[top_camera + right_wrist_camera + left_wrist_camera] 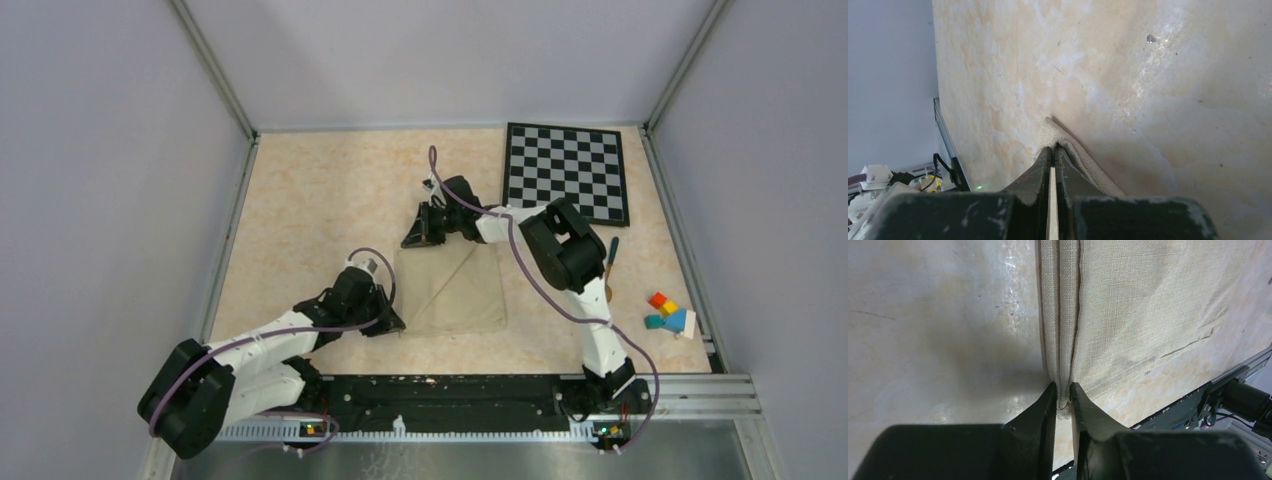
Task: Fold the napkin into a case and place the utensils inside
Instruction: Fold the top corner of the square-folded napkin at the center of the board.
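Your napkin (455, 290) lies flat on the bench (300, 200) between the 2 arms. A diagonal crease shows across it, so I judge the fold only part done, with no case formed yet.

Your left tool (388, 322) is at the napkin's near-left corner. In the left wrist view its jaws stand narrow, with the doubled hem nipped between the fingertips (1044, 407). Your right tool (420, 236) is at the far-left corner, closed tight on a peak of cloth that lifts off the bench.

Holding both ends of that one edge makes sense: the whole left side can be carried over as 1 straight line instead of sagging in the middle. Lift both ends evenly, because a lopsided pull will likely skew the crease or slip the hem from the left pinch.

The utensils (611, 258) wait on the bench to the right of the right arm, well apart from the cloth. Only a dark handle shows plainly, and I cannot make out the knife.
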Tool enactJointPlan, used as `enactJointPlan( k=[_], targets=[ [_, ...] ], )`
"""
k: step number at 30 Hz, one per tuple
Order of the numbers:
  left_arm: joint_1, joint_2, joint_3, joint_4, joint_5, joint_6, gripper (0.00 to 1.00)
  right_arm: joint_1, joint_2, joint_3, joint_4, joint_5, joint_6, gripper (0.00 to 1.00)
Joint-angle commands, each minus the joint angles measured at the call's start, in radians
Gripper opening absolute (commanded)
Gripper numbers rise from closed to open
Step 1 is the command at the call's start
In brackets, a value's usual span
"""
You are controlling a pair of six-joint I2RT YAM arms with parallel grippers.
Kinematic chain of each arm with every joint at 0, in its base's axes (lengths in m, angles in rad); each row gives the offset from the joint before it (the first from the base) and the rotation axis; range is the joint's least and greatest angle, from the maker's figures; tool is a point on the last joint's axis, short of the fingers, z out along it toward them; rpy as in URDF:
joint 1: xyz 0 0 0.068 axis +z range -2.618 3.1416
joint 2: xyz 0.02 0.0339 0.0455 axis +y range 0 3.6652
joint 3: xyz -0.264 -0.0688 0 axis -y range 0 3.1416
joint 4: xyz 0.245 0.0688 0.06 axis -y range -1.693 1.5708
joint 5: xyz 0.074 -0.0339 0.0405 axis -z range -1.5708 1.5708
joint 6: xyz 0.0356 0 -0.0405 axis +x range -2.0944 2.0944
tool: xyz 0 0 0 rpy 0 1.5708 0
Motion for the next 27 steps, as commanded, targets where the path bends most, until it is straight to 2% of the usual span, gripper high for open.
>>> enactJointPlan(
  k=[1,14,15,17,18,22,24,27],
  targets=[
    [-0.004,-0.005,-0.035,-0.015,-0.017,0.005,0.22,0.010,0.017,0.051,0.015,0.003,-0.012,0.00],
    [-0.005,-0.010,-0.059,-0.029,-0.013,0.002,0.09,0.007,0.052,0.063,0.032,0.042,0.003,0.00],
    [-0.005,-0.010,-0.059,-0.028,-0.014,0.003,0.09,0.006,0.055,0.064,0.043,0.026,0.013,0.06],
    [-0.005,-0.007,-0.058,-0.029,-0.014,0.004,0.08,-0.002,0.029,0.074,0.053,-0.022,0.021,0.30],
    [-0.004,-0.004,-0.057,-0.029,-0.014,0.006,0.08,-0.006,-0.003,0.079,0.044,-0.044,0.010,0.38],
    [-0.004,0.009,-0.050,-0.028,-0.014,0.011,0.07,-0.014,-0.217,0.031,-0.088,-0.033,-0.151,0.70],
    [-0.004,0.005,-0.048,-0.028,-0.012,0.011,0.06,-0.011,-0.288,-0.032,-0.163,-0.061,-0.230,0.75],
    [-0.004,-0.008,-0.048,-0.033,-0.016,0.007,0.06,0.012,-0.384,-0.252,-0.045,-0.138,-0.199,0.75]
  ],
)
